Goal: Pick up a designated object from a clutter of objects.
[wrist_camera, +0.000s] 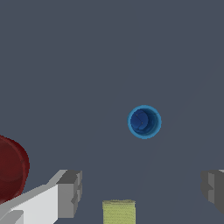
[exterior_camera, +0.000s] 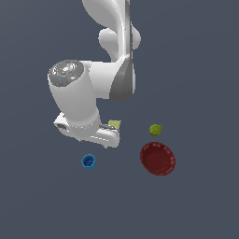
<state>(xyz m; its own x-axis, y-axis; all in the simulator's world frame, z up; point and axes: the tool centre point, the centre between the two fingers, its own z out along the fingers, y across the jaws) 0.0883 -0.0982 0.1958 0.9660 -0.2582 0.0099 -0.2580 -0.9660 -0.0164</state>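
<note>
The blue cup stands upright (mouth up), apart from the spread, empty gripper, which hangs above the yellow-green square.

Arm: glossy white rounded segments, darker grey shading at one joint, with a silver-grey circular end cap bearing a tiny cyan mark. Claw: white body, two blocky grey fingers.

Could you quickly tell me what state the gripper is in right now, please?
Gripper: open and holding nothing; the blue cup sits apart from its fingers.
</note>
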